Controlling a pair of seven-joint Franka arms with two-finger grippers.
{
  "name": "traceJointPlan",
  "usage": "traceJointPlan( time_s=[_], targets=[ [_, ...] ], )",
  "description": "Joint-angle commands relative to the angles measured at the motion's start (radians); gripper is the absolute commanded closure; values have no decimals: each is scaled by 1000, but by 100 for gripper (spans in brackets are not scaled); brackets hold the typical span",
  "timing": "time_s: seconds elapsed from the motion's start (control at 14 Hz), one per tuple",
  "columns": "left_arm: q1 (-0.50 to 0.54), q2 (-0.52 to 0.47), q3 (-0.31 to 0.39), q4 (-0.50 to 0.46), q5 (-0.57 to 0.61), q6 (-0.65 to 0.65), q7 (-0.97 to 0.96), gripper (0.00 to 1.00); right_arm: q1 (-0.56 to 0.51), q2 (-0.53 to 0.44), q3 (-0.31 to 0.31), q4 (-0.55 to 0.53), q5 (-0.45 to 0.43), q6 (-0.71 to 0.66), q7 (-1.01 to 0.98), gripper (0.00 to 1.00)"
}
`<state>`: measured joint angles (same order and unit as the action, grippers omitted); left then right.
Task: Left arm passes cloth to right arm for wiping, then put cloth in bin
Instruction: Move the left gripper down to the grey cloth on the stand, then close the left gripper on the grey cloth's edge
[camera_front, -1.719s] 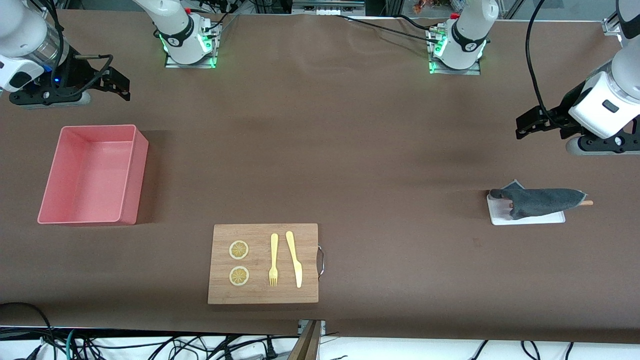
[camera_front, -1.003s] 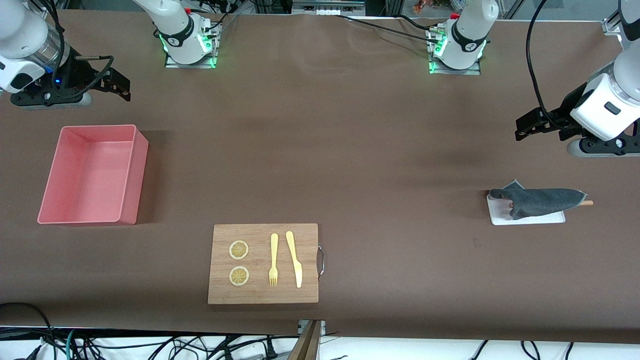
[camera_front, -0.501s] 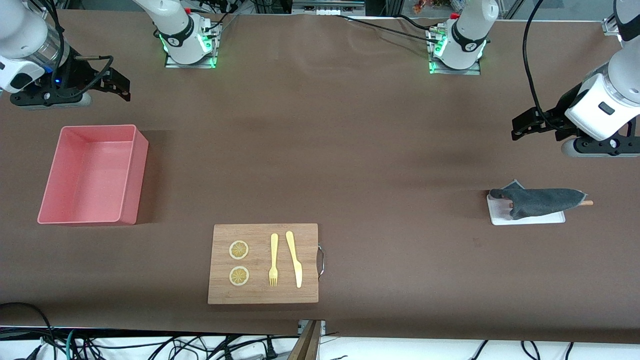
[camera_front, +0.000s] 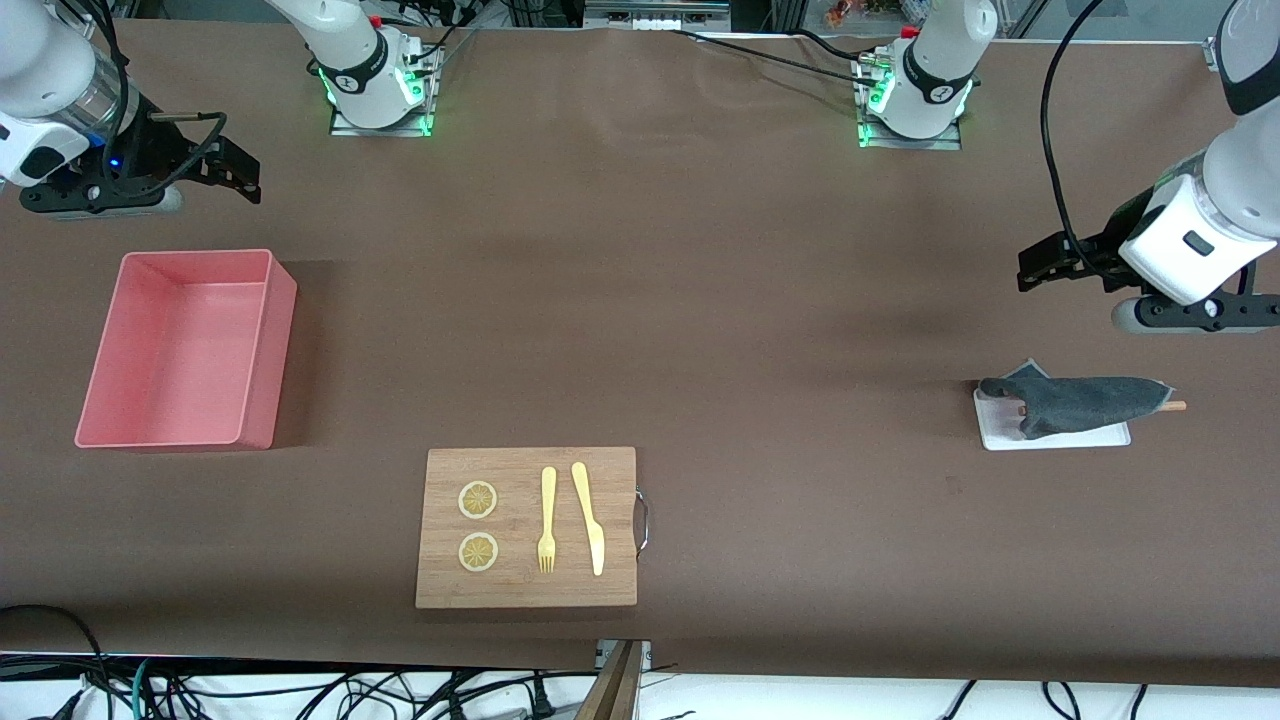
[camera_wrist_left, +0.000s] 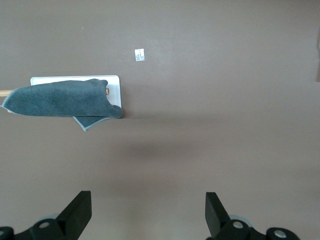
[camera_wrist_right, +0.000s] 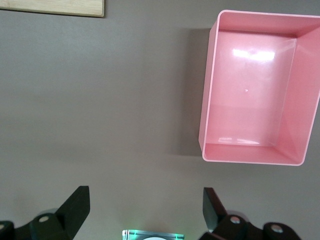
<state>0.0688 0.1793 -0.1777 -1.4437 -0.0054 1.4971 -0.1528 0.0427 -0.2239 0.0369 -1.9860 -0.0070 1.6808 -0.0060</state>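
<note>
The cloth (camera_front: 1085, 402), dark grey, lies draped over a white tray (camera_front: 1055, 438) near the left arm's end of the table. It also shows in the left wrist view (camera_wrist_left: 60, 97). My left gripper (camera_front: 1038, 268) hangs open and empty over bare table beside the tray, clear of the cloth; its jaws (camera_wrist_left: 148, 212) stand wide apart. The pink bin (camera_front: 283, 350) stands empty near the right arm's end and shows in the right wrist view (camera_wrist_right: 250, 152). My right gripper (camera_front: 238, 172) waits open and empty over bare table beside the bin.
A wooden board (camera_front: 520, 590) lies near the table's front edge, with two lemon slices, a yellow fork and a yellow knife on it. A thin wooden stick (camera_front: 1176, 406) pokes out from under the cloth.
My left gripper has drifted a little toward the cloth and tray. The right arm, cloth and bin have not moved.
</note>
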Motion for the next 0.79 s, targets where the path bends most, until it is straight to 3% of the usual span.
traceJointPlan(
  time_s=[0.0,0.36,0.72],
  targets=[
    [0,51,6,40,13,44,-2,0,-1,-11,-3,-19,2,16,4,0],
    [43,183,23,157,18,75,-1,0,-1,-9,-3,-27,2,40,4,0],
    [46,292,43,155,73,149,2,0,-1,-11,-3,-39,2,46,4,0]
  ],
)
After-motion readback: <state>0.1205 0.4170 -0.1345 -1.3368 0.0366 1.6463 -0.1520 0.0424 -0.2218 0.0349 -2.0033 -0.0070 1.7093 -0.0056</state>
